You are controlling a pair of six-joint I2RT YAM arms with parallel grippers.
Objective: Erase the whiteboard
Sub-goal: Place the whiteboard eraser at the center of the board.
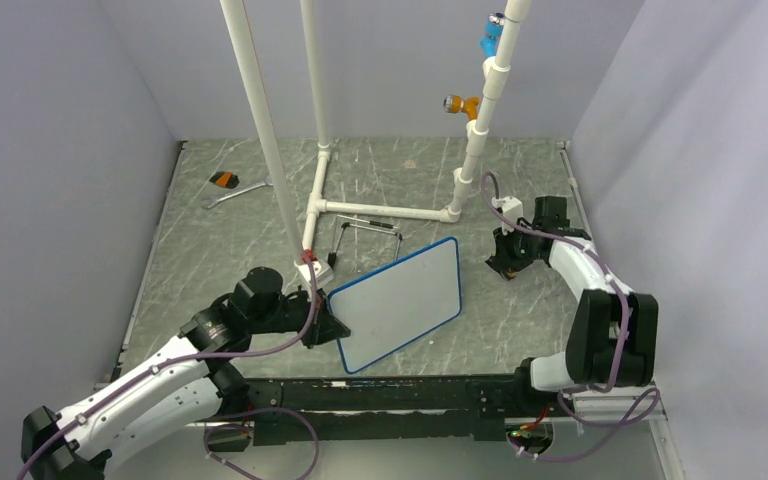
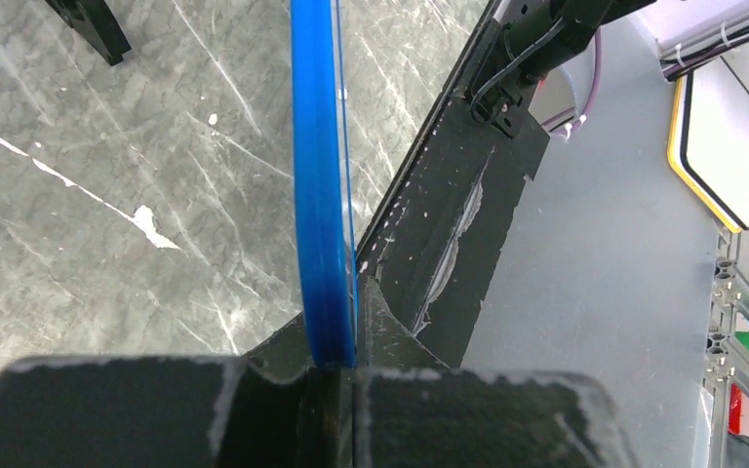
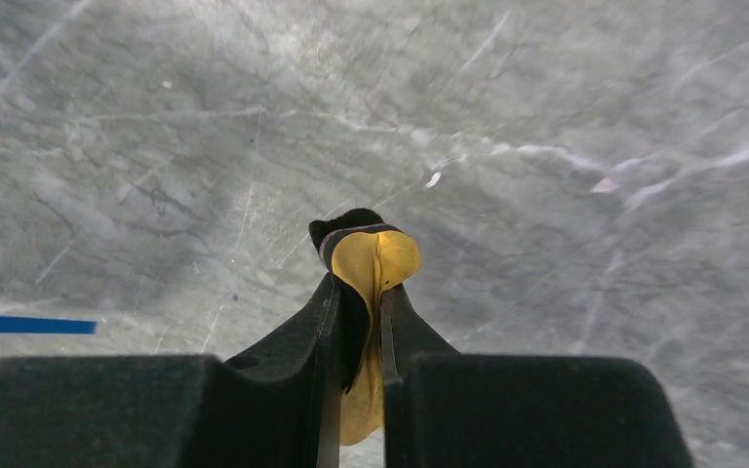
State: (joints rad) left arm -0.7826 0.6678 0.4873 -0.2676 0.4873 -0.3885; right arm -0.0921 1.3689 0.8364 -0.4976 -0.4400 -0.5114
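The whiteboard [image 1: 400,300] has a blue frame and a plain white face, and it is held tilted above the grey table. My left gripper [image 1: 332,328] is shut on its left edge. In the left wrist view the blue frame [image 2: 322,195] runs straight up out of that gripper [image 2: 336,356]. My right gripper [image 1: 505,265] hovers to the right of the board, apart from it. It is shut on a soft yellow-and-black eraser [image 3: 375,263], pinched between the fingers of the right gripper [image 3: 361,292]. A strip of the board's blue frame [image 3: 24,325] shows at the left of the right wrist view.
A white pipe frame [image 1: 380,210] stands behind the board. A thin black wire stand [image 1: 365,226] lies beside it. A wrench [image 1: 235,193] and an orange-black tool [image 1: 224,179] lie far left.
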